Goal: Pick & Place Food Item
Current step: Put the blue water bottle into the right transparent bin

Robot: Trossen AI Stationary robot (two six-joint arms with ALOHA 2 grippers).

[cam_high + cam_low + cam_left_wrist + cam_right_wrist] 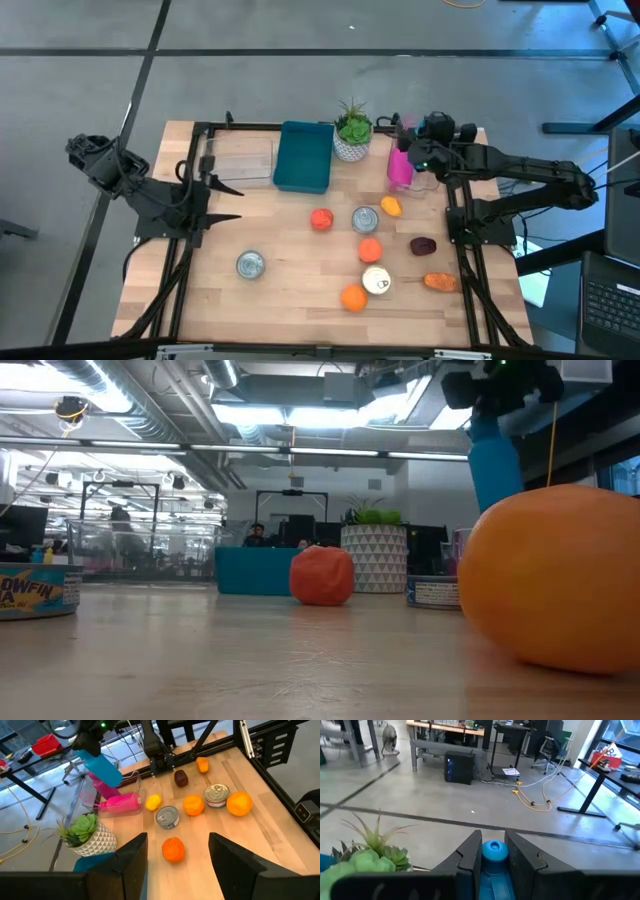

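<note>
My right gripper (494,845) hangs at the table's far right, shut on a blue bottle (102,766), which also shows in the low view (495,460). A pink container (400,168) lies under it. Loose food lies on the wood: a red fruit (321,219), two oranges (370,250) (353,297), a yellow fruit (391,207), a dark plum (424,245) and an orange root (440,282). My left gripper (177,845) waits open above the table's left side (228,202), touching nothing. My right gripper pinches the blue bottle between its two fingers, one on each side just below the cap (494,851). The fingers reach out nearly level from the table's right side. The bottle hangs below them, slightly tilted, its lower end (114,777) clear of the table.
A teal bin (303,157) and a clear tray (240,160) stand at the far edge, and a potted plant (352,132) stands right of the bin. Three cans (365,219) (250,264) (376,281) sit among the food. Bare wood (290,300) lies near the front.
</note>
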